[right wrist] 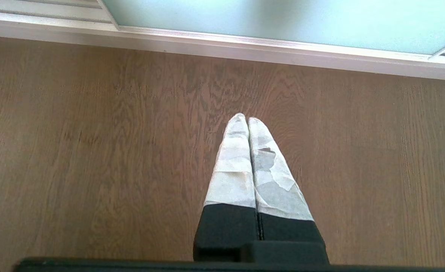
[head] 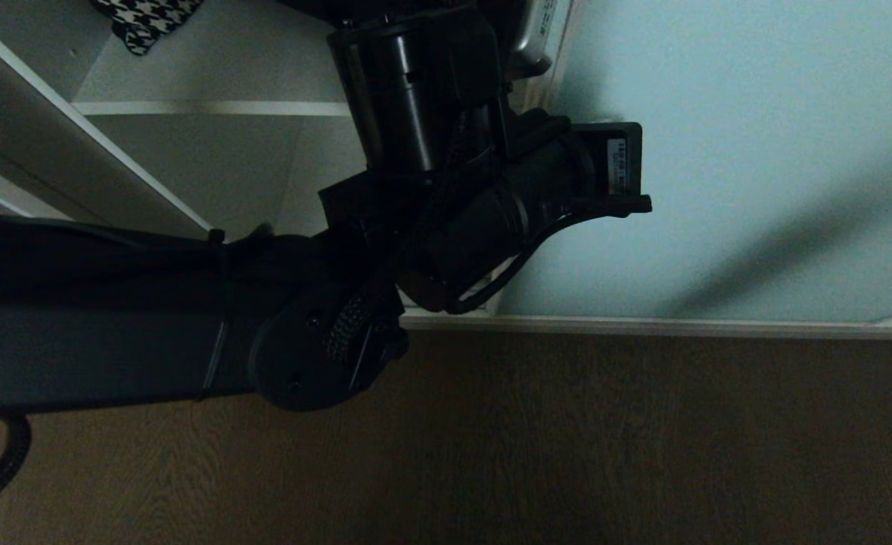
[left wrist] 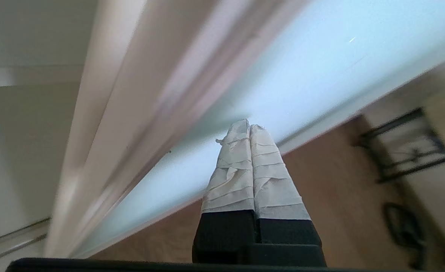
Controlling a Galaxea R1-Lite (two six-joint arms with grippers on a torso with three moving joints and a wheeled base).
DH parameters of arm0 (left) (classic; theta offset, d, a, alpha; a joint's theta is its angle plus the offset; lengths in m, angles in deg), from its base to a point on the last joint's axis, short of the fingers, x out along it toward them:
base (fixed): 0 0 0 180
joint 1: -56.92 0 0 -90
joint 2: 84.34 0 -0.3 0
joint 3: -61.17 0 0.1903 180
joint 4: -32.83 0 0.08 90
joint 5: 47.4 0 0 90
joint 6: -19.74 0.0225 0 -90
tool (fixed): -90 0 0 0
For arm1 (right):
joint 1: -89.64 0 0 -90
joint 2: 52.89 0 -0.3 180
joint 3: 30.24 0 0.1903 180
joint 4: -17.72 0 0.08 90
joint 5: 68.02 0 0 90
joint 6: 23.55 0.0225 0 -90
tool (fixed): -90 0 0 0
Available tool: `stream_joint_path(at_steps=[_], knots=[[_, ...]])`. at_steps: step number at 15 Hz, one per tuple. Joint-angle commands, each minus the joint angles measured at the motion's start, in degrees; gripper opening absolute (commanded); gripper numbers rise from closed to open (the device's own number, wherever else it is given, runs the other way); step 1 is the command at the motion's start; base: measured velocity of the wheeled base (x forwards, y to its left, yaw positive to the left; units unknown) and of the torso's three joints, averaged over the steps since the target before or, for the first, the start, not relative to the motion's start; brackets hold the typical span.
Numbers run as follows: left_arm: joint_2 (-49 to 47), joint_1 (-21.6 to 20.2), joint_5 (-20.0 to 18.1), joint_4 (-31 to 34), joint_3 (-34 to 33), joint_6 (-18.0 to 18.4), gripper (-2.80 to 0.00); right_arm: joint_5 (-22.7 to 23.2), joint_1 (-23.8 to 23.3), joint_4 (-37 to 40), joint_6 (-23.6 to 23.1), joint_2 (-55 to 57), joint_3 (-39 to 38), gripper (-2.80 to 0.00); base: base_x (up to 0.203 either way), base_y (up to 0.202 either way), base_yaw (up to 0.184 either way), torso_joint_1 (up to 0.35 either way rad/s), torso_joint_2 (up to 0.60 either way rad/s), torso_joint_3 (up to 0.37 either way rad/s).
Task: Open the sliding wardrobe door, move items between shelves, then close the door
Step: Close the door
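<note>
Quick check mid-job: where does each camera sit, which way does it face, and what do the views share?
Head: high, facing down; left arm crosses before sliding wardrobe door, shelves, floor.
Left wrist: behind the shut left gripper, facing the door's glass and frame.
Right wrist: behind the shut right gripper, facing the floor.
Shared: door and floor in all three.

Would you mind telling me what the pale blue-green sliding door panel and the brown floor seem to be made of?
The pale blue-green sliding door panel looks like frosted glass: matte, evenly tinted, in a slim silvery frame. The brown floor looks like wood or wood-effect laminate, given its visible grain.
</note>
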Motion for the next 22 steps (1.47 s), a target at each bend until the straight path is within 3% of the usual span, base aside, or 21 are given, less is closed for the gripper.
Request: stream_joint_path(at_steps=[1, 7, 14, 18, 22], knots=[[0.42, -0.73, 1.0, -0.29, 0.16, 0.15, -2.8, 0.01, 0.02, -0.02, -0.03, -0.19, 0.0, -2.8, 0.0, 0.0, 0.0, 0.0, 0.0, 0.0], [1.6, -5.52, 1.7, -0.05, 3.09, 0.9, -2.8, 0.01, 0.02, -0.02, -0.03, -0.19, 0.0, -2.8, 0.0, 0.0, 0.0, 0.0, 0.0, 0.0], [11.3, -13.29, 3.71, 1.07, -0.88, 1.07, -2.8, -0.06, 0.02, -0.02, -0.03, -0.19, 0.0, -2.8, 0.0, 0.0, 0.0, 0.0, 0.0, 0.0], [19.67, -17.75, 3.6, 4.61, -4.32, 1.22, -2.8, 0.01, 0.02, -0.02, -0.03, -0.18, 0.0, -2.8, 0.0, 0.0, 0.0, 0.0, 0.0, 0.0], [31.05, -20.1, 3.28, 12.81, -6.28, 1.57, -2.8, -0.01, 0.02, -0.02, -0.03, -0.19, -0.07, -2.8, 0.0, 0.0, 0.0, 0.0, 0.0, 0.0]])
